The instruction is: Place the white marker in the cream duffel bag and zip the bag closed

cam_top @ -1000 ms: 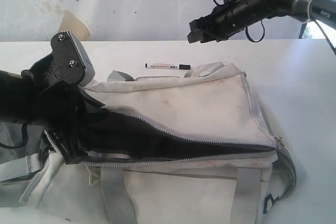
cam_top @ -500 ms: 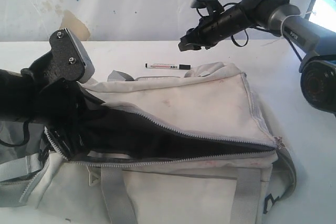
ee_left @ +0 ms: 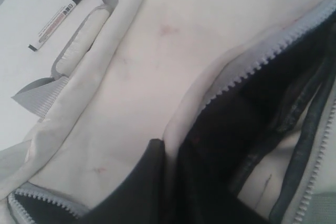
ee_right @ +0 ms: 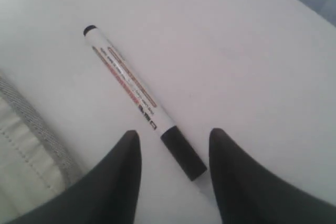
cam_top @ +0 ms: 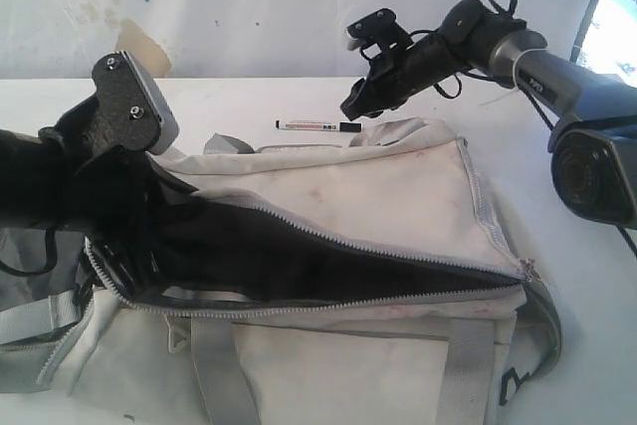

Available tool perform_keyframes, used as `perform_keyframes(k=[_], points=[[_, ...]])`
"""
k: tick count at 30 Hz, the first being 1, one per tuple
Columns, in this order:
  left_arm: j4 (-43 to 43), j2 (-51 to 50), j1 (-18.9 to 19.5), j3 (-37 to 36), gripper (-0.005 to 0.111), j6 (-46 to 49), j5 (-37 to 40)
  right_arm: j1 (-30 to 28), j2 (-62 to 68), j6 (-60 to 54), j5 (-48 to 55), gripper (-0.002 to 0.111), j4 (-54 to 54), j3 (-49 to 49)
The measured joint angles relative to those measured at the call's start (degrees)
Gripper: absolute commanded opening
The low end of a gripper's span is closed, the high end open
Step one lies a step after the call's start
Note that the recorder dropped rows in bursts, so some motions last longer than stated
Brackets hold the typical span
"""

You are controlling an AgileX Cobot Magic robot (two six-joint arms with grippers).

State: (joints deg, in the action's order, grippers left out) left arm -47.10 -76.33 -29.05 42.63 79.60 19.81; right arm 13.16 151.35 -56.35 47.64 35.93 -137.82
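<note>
Exterior view: the white table (cam_top: 249,97) carries the cream duffel bag (cam_top: 378,196), its zip (cam_top: 328,256) wide open on dark lining (cam_top: 259,261). The left tool (cam_top: 124,276) sits at its left end; its grip cannot be told. Right wrist view alone shows the right tool (ee_right: 174,134) spread, empty, astride the black cap (ee_right: 184,156). The white marker (ee_right: 131,87) lies on the table just beyond the bag's far edge, print unreadable.

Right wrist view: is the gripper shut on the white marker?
No: the right gripper is open, its fingers either side of the white marker lying on the table.
</note>
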Motion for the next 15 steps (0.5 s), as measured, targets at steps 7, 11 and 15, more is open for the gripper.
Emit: perform_keyframes(k=[7,11,15], points=[[-0.1,0.0,0.0,0.0,0.0,0.0,-1.8,0.2,3.8,-5.8,-0.5,0.032,6.0,-0.2],[-0.1,0.0,0.0,0.0,0.0,0.0,-1.9,0.2,4.1,-5.8,-3.6,0.032,5.1,-0.2],[-0.1,0.0,0.0,0.0,0.0,0.0,-1.9,0.2,5.5,-5.8,-3.4,0.032,5.0,-0.2]])
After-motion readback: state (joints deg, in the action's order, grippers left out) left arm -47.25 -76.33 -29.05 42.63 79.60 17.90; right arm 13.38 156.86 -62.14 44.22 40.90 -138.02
